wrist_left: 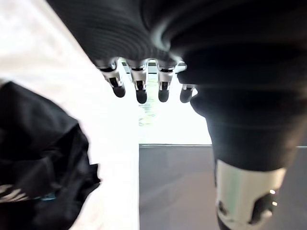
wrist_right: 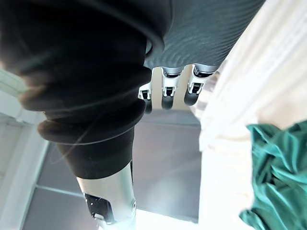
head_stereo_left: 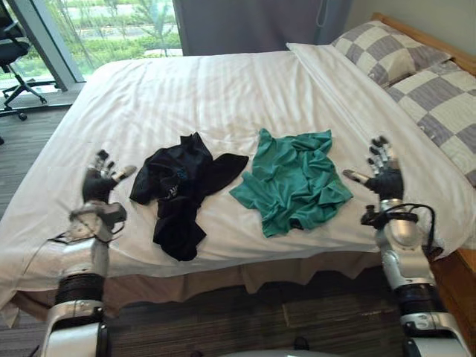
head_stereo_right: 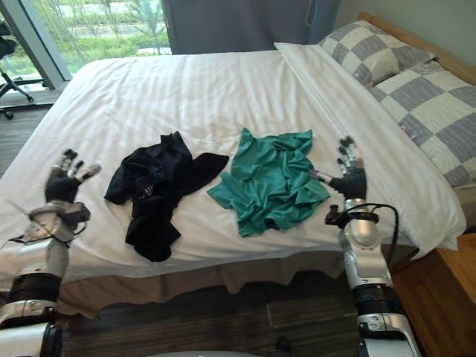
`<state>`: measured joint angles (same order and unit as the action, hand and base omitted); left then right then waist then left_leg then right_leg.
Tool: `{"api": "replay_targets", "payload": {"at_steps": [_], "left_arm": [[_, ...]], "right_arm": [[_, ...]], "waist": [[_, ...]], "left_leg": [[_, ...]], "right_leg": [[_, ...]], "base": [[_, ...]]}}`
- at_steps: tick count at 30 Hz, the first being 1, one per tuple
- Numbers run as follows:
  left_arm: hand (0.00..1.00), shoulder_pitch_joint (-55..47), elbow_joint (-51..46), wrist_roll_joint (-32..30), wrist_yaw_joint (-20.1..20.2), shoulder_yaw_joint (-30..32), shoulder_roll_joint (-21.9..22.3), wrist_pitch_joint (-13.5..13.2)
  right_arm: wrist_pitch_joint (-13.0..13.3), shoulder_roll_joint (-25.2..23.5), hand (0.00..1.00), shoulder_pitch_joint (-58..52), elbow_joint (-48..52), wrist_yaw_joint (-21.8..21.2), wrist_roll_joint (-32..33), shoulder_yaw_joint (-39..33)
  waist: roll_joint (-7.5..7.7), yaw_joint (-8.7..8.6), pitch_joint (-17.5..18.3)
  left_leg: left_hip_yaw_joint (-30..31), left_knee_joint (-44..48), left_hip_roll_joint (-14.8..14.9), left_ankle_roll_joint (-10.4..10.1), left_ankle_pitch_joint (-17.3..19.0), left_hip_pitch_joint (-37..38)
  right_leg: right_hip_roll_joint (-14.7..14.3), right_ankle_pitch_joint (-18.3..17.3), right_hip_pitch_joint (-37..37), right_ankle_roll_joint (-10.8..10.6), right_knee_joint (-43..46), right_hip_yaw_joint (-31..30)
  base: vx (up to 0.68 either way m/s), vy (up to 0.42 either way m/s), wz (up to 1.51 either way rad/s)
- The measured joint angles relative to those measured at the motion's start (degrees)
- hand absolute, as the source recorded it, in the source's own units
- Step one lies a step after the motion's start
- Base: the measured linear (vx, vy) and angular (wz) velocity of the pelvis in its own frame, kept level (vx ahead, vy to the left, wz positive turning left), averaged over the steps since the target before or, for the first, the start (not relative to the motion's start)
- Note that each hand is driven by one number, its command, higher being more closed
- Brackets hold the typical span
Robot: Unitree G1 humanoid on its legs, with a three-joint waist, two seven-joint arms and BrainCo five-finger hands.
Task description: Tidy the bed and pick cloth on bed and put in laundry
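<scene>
A crumpled black garment (head_stereo_left: 181, 192) lies on the white bed (head_stereo_left: 193, 89) near its front edge, left of centre. Beside it, to the right, lies a rumpled green shirt (head_stereo_left: 292, 181). My left hand (head_stereo_left: 99, 181) hovers just left of the black garment (wrist_left: 38, 158), fingers straight, holding nothing. To the right of the green shirt (wrist_right: 278, 172) my right hand (head_stereo_left: 383, 176) is raised, also open and empty. Neither hand touches cloth.
Two grey-and-white checked pillows (head_stereo_left: 428, 78) lie at the bed's head on the right, against a wooden headboard (head_stereo_left: 428, 37). A wooden ledge (head_stereo_right: 446, 279) stands by my right arm. An office chair (head_stereo_left: 13, 63) sits by the window at the far left.
</scene>
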<state>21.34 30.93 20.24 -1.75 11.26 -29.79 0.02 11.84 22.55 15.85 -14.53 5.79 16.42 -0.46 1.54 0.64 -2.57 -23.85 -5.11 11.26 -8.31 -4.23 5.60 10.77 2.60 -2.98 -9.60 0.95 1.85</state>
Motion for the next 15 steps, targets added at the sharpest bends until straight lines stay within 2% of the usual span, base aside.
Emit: {"api": "replay_targets", "payload": {"at_steps": [4, 6, 9, 12, 15], "left_arm": [[0.00, 8.1, 6.0, -10.4, -3.5, -1.6, 0.6, 1.1], [0.00, 11.2, 7.2, -16.0, -5.3, -2.3, 0.6, 2.8], [0.00, 14.9, 10.1, -22.2, -7.9, -2.4, 0.6, 7.5], [0.00, 18.0, 12.3, -23.2, -9.8, -2.9, 0.6, 11.1], [0.00, 20.8, 12.6, -23.2, -11.2, -2.9, 0.2, 12.5]], "right_arm": [[0.0, -0.7, 0.00, 7.0, -1.9, -0.5, -0.1, 2.6], [-0.6, -0.7, 0.00, 9.7, -2.4, -0.5, 0.0, 3.3], [-1.0, -0.5, 0.00, 11.4, -2.4, -0.5, 0.4, 4.6], [-1.1, 0.5, 0.00, 11.4, -2.0, -0.2, 1.5, 5.7], [-1.2, 0.5, 0.00, 11.9, -1.1, 0.4, 2.6, 5.9]], "waist": [[0.18, -0.56, -4.0], [0.27, -0.63, -5.6], [0.36, -1.47, -7.4], [0.35, -1.81, -9.5], [0.58, -2.12, -11.4]], "left_leg": [[-1.0, 0.0, 0.2, -0.6, -0.8, -2.6], [-1.7, 0.0, 0.2, -0.6, -1.2, -3.7], [-2.2, 0.0, 0.8, -0.9, -1.5, -5.2], [-2.9, 0.1, 1.2, -1.0, -1.6, -5.9], [-2.9, 0.6, 1.7, -1.1, -1.6, -6.9]], "right_leg": [[-0.3, 1.4, -3.3, 0.3, 0.0, -1.0], [-0.4, 2.0, -4.7, 0.4, -0.1, -1.8], [-1.0, 2.6, -6.5, 0.7, -0.2, -1.9], [-1.4, 3.3, -7.5, 1.2, -0.5, -2.0], [-1.7, 3.6, -8.3, 1.6, -0.4, -1.9]], "base": [[-0.07, -0.002, -0.12], [-0.05, -0.004, -0.17], [0.00, -0.019, -0.08], [0.02, -0.018, -0.11], [-0.01, -0.009, -0.03]]}}
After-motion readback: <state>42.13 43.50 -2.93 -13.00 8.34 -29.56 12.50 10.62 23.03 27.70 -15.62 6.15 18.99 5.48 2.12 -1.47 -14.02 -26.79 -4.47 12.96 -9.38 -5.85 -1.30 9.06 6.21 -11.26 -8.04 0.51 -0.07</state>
